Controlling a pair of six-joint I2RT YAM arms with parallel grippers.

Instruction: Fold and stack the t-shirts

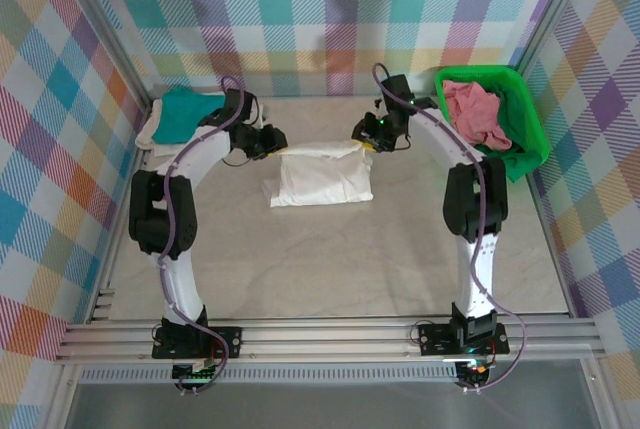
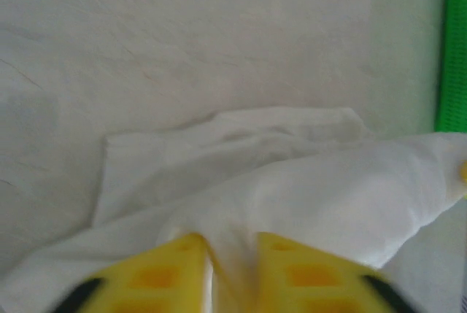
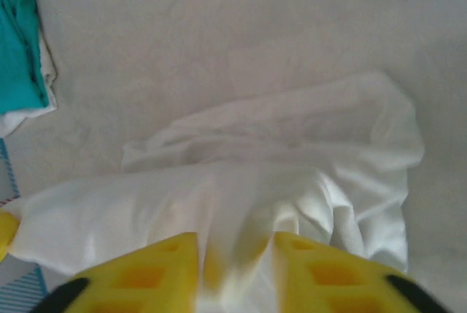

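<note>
Near half of table (image 1: 340,259) wide open tbh. Basket (image 1: 530,139) blocks back-right, teal shirt (image 1: 185,114) back-left, white shirt (image 1: 322,179) mid.

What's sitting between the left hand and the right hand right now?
The white t-shirt: its far edge stretches from the left hand to the right hand, each pinching one end, clearest in the top external view.

top: overhead, down on table (image 1: 350,259) | wrists: close, facing each other | shared: white t-shirt (image 1: 322,181)
</note>
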